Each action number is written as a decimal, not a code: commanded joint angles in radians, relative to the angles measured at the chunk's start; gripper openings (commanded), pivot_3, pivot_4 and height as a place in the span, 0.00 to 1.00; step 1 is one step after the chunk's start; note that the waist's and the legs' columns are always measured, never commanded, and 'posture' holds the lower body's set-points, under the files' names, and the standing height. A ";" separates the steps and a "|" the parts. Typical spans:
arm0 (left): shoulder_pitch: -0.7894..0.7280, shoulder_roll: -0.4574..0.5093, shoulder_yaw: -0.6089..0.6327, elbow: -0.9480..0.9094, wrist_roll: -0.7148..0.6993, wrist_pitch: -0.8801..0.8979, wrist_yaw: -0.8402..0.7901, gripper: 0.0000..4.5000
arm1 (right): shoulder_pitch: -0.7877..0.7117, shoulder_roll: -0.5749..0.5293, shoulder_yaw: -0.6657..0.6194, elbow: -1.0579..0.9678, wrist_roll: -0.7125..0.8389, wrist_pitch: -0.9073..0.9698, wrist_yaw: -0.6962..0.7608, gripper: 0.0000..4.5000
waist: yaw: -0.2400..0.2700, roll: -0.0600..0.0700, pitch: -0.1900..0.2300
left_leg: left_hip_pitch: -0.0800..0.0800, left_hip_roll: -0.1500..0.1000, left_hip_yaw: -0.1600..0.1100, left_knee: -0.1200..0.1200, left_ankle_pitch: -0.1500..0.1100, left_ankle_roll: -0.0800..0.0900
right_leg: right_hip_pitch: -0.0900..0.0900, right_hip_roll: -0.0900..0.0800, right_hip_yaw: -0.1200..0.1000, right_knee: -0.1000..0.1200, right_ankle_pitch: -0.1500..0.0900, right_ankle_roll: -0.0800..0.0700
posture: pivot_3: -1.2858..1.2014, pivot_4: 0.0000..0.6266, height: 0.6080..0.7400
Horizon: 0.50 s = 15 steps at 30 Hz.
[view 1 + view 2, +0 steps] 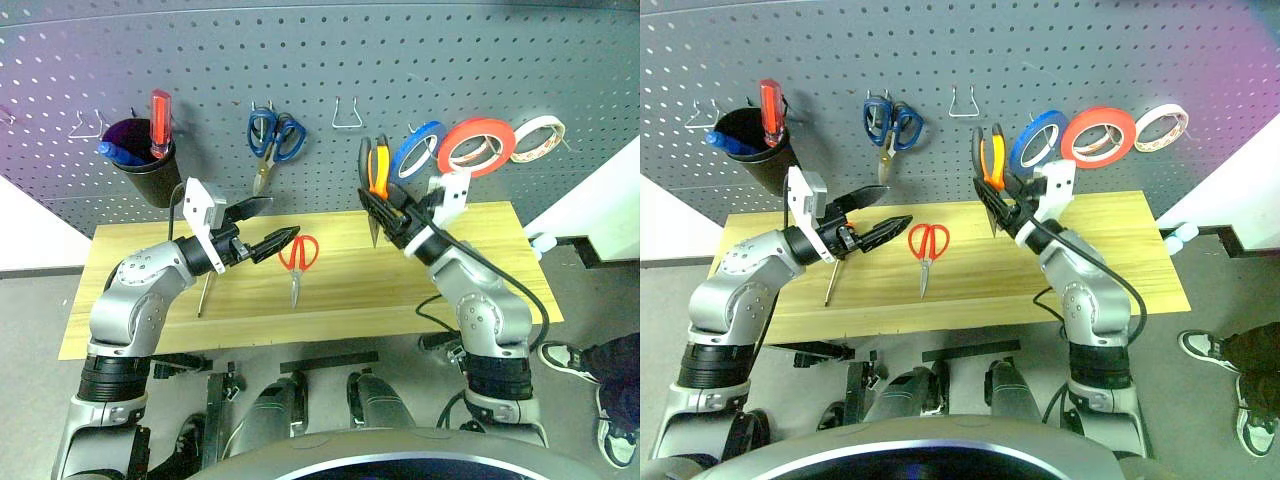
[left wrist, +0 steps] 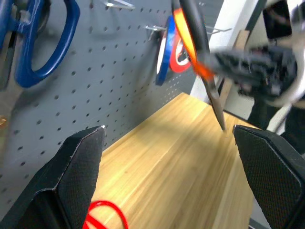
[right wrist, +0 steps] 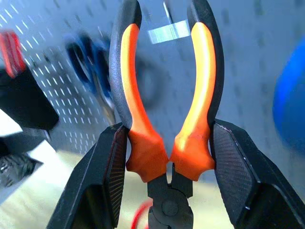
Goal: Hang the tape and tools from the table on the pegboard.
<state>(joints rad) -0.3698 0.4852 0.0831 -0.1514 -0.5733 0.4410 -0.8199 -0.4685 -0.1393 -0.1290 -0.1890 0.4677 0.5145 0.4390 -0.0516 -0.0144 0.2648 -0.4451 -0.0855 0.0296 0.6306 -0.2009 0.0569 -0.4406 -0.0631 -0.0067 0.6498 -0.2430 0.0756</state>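
While you read this entry, note each item as it lies.
Right gripper [image 3: 164,157]: clenched on the pliers [image 1: 378,168], raised above the table [image 1: 470,270] in front of the pegboard [image 1: 320,60], handles up, nose down.
Left gripper [image 1: 262,228]: released, fingers spread wide, nothing between them, hovering over the table's left half.
Red-handled scissors [image 1: 298,260]: flat on the table, just right of your left gripper, blades pointing toward the near edge.
Slim screwdriver [image 1: 830,283]: on the table below your left gripper.
Orange-red tape [image 1: 476,146]: hanging on the pegboard between the blue roll [image 1: 417,150] and the beige-white roll [image 1: 536,138].
Empty hook [image 1: 346,115]: above the pliers.
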 commanded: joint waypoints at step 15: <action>-0.021 -0.024 0.005 -0.017 0.022 -0.039 0.005 1.00 | -0.306 -0.045 -0.029 0.230 0.011 -0.152 0.045 0.51 | 0.005 0.000 -0.018 | 0.000 0.000 0.000 0.001 0.000 0.000 | 0.001 0.000 0.000 0.000 0.000 0.000 | 0.48 0.26 1.00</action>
<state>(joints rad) -0.3856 0.4636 0.0828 -0.1412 -0.5527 0.4223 -0.8199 -0.7228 -0.1774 -0.1477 0.0385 0.4780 0.4168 0.4678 -0.0470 -0.0147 0.2466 -0.4450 -0.0855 0.0298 0.6315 -0.2004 0.0569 -0.4399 -0.0629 -0.0067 0.6503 -0.2430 0.0756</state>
